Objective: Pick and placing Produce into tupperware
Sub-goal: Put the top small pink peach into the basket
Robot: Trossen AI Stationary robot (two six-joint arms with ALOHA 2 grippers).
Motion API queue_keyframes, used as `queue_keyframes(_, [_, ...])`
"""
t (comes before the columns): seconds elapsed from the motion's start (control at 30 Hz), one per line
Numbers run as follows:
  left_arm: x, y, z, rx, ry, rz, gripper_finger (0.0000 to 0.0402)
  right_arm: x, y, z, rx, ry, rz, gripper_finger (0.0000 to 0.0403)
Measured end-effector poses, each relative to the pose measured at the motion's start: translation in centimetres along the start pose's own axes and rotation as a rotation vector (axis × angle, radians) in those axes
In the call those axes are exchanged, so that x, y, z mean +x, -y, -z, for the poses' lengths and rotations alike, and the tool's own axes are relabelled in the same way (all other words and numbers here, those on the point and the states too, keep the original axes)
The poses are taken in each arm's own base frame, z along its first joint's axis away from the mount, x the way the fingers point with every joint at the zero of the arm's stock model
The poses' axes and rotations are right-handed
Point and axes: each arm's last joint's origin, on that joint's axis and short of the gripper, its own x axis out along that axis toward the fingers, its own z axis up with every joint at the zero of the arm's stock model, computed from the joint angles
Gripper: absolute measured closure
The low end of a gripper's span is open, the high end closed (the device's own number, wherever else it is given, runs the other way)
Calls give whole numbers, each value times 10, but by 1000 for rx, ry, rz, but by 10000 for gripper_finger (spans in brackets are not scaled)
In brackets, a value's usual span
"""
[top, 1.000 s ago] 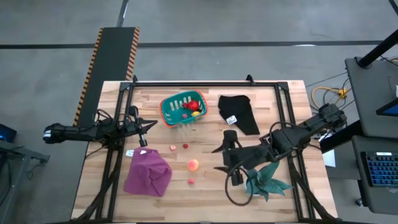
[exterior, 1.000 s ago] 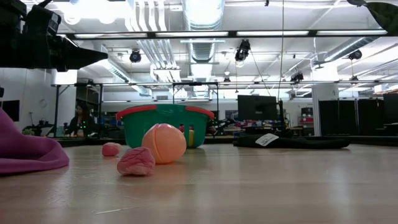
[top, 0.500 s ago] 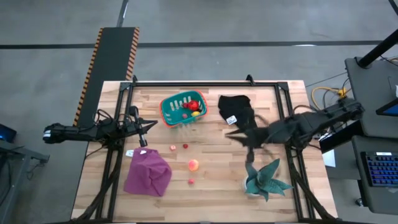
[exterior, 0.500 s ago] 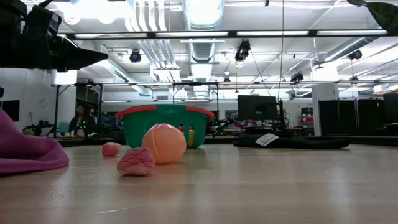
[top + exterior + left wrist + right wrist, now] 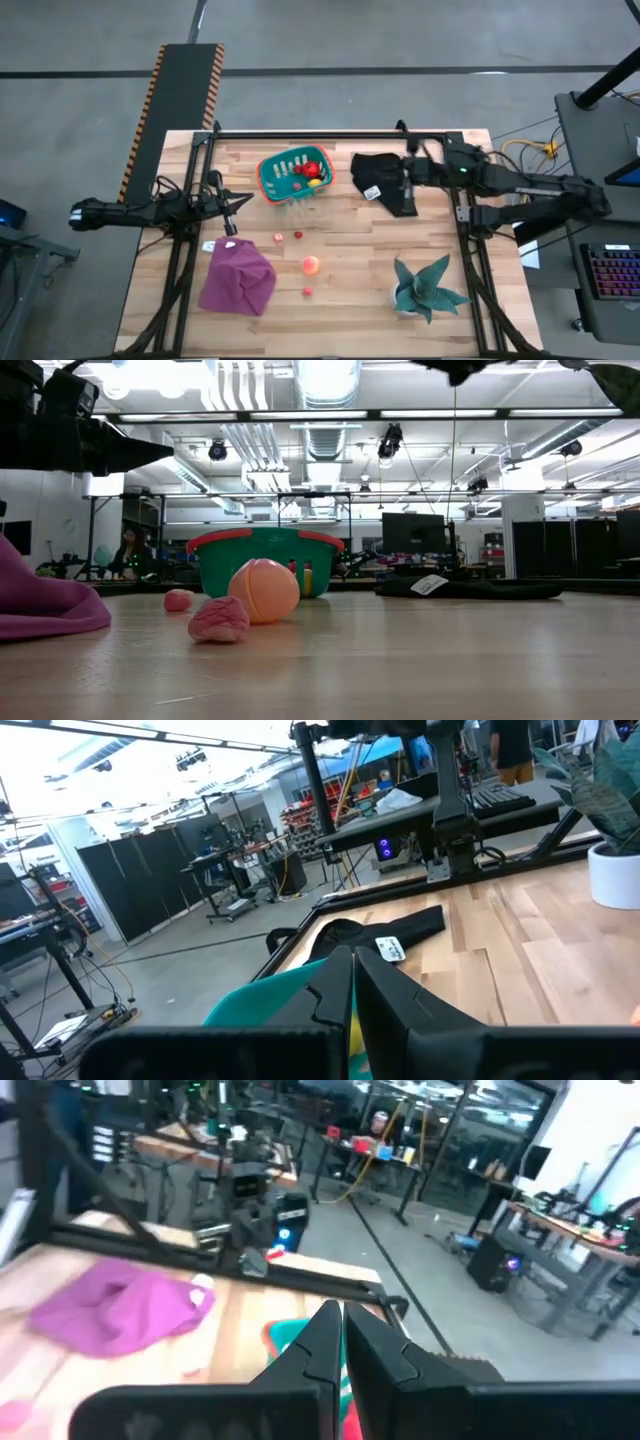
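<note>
- My right end effector [image 5: 409, 172] is clenched on nothing, raised over the black cloth [image 5: 385, 182] at the far right of the worktop [image 5: 340, 310].
- My left end effector [image 5: 236, 200] is also clenched and empty, parked at the worktop's left edge above the purple cloth [image 5: 237, 279].
- The teal basket [image 5: 294, 175] sits at the far middle, with a red piece [image 5: 310, 168] and a yellow piece [image 5: 315, 183] already inside.
- Loose on the bare wood: an orange fruit [image 5: 312, 265], a pink piece [image 5: 278, 238], a small red one [image 5: 298, 235] and another small red one [image 5: 307, 292].
- To do this well, I judge I should spread my fingers before dropping, come straight down over the orange fruit, and close across its widest part so it does not roll away.
- I should steer clear of the plant [image 5: 428, 288] on the way.
</note>
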Motion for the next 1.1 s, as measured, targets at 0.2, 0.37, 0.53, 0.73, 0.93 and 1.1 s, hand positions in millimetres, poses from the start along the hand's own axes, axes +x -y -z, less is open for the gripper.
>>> queue_keyframes(0.2, [0, -1, 0, 9, -8, -24, 400, -42, -13, 21, 86, 4, -66, 394])
queue_keyframes(0.37, [0, -1, 0, 27, -15, -42, 400, -52, -26, 57, 154, -5, -91, 394])
queue_keyframes(0.53, [0, -1, 0, 25, -15, -43, 400, -50, -38, 93, 191, -26, -139, 394])
queue_keyframes(0.73, [0, -1, 1, 19, -17, -44, 400, -56, -45, 113, 193, -8, -175, 394])
queue_keyframes(0.93, [0, -1, 0, 18, -17, -48, 400, -71, -53, 118, 226, 68, -223, 394])
queue_keyframes(1.1, [0, -2, 0, 19, -19, -53, 400, -80, -62, 127, 236, 56, -218, 394])
